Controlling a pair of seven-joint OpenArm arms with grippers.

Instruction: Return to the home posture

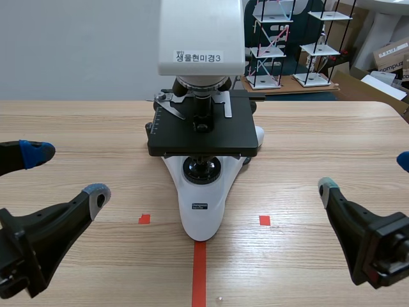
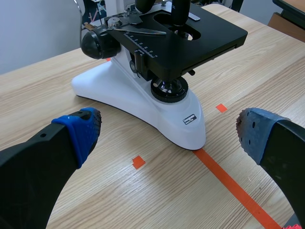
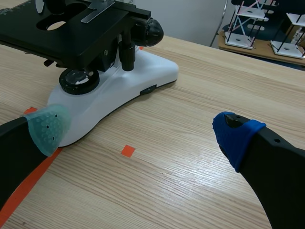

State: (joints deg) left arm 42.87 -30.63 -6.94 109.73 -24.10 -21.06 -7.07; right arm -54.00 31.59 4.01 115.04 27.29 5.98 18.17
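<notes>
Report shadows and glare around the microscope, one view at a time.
Scene view: the stage shades the top of the white base; the table is evenly lit, without glare. Left wrist view: a soft shadow runs along the base's edge. Right wrist view: it is dark under the stage and the base is bright.

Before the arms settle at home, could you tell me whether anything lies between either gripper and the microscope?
Nothing visible does. The left gripper and the right gripper hang open on either side of the microscope, apart from it, and the table between holds only orange-red tape marks.
</notes>
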